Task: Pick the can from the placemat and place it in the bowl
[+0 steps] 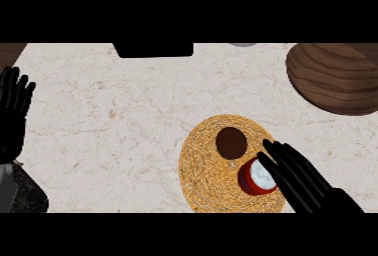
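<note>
You are looking steeply down at a pale marbled table point(111, 125). A round woven placemat point(203, 170) is lying at lower centre. On it the can point(258, 176) is sitting, red-sided with a white top, near the mat's right edge. A dark brown oval spot point(231, 143) is showing on the mat just above and left of the can.

Your right hand point(299, 175) is coming in from the lower right, fingers straight and spread narrowly, lying against the can's right side and partly covering it. The fingers are not curling round it.

Your left hand point(13, 112) is resting at the left edge, open, fingers pointing up, well apart from the mat.

The wooden bowl point(336, 77) is sitting at the upper right, well apart from the can. A black block point(153, 49) is showing at the top edge.
</note>
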You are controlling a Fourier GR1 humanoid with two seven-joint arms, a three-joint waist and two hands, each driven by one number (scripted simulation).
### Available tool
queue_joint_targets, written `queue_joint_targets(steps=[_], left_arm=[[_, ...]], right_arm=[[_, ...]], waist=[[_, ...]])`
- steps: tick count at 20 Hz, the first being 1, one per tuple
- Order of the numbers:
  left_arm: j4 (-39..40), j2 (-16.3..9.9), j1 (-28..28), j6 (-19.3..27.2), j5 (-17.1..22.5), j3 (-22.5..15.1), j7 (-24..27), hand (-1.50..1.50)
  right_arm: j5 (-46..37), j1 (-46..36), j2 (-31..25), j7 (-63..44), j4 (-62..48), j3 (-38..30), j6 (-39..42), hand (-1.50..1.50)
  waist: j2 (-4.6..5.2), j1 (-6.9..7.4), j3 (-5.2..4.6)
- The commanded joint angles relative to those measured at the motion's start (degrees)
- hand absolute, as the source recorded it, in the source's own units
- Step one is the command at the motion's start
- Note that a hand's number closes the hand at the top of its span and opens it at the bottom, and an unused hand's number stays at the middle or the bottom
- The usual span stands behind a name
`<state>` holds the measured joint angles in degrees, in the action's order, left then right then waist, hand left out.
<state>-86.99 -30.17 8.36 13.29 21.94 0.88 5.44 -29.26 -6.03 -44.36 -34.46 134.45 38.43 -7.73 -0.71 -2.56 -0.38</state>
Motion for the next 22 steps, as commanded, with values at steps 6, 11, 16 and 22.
queue_joint_targets(steps=[6, 11, 16, 22], left_arm=[[1.5, 0.8, 2.5, -0.7, -1.5, -0.4, 1.1, 0.00], [-0.3, 0.9, -0.5, -2.7, -0.1, 0.7, 0.5, 0.00], [1.6, 2.1, 3.8, -2.8, -1.3, 0.8, -2.2, 0.00], [7.5, 2.6, 7.7, -4.0, -3.5, 3.6, 0.1, 0.00]], right_arm=[[10.4, -1.6, -9.9, -17.3, 12.5, 0.0, 22.6, -1.50], [17.1, -4.4, -6.1, -23.2, 11.8, -4.7, 28.0, -1.50], [21.3, -8.8, -1.0, -27.4, 8.1, -7.5, 33.0, -1.50], [15.9, -4.7, 2.2, -27.0, 6.9, -4.0, 33.0, -1.50]], waist=[[0.50, 1.34, 0.14], [0.56, 2.61, 0.26], [0.68, 2.58, 0.31], [0.68, 2.14, 0.35]])
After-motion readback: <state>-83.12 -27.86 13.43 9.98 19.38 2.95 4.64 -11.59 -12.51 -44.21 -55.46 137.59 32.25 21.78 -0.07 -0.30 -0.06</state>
